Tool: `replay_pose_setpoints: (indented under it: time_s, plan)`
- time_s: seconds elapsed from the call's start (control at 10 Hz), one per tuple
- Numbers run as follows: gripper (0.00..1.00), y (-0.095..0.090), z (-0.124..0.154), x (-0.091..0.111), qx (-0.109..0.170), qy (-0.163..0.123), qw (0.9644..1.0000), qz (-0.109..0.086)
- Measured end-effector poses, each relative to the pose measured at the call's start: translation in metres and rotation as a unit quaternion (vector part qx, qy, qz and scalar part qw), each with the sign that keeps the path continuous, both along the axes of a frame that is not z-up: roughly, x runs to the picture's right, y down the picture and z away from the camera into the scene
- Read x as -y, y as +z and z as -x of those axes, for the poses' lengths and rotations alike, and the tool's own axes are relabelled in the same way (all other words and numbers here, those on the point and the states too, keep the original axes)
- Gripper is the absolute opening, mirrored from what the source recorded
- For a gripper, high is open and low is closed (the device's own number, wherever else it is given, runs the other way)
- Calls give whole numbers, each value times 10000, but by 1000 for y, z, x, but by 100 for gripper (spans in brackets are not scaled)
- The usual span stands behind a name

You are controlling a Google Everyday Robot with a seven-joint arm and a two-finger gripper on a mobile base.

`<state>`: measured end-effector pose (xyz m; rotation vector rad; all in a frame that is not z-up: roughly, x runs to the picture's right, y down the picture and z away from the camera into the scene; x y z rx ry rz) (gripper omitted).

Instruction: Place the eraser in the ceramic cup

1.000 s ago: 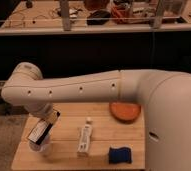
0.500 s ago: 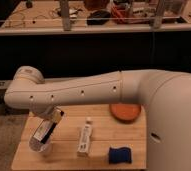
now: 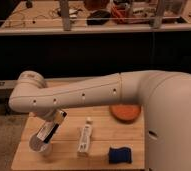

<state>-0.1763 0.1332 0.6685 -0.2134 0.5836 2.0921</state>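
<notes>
A pale ceramic cup (image 3: 39,144) stands near the left edge of the wooden table (image 3: 101,135). My gripper (image 3: 51,128), dark and angled down to the left, hangs just above and right of the cup's rim and partly overlaps it. A white oblong object (image 3: 84,139), possibly the eraser, lies flat on the table to the right of the cup, apart from the gripper. My white arm (image 3: 89,95) reaches in from the right across the table.
A blue object (image 3: 120,155) lies near the table's front right. An orange round dish (image 3: 125,112) sits at the back right, partly under my arm. A dark counter front and a cluttered shelf (image 3: 99,20) stand behind the table.
My gripper and forearm have shifted a little to the right over the cup. The cup, the white object and the blue object have not moved.
</notes>
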Motion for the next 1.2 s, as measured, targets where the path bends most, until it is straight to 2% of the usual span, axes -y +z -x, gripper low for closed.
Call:
replay_pose_setpoints:
  time_s: [0.4,0.7,1.2]
  plan:
    - [0,14,5,-7,-149,3,9999,2]
    - [0,17,12,-9,-199,43,9998,-56]
    - [0,17,31,-15,-222,-193,9994,-157]
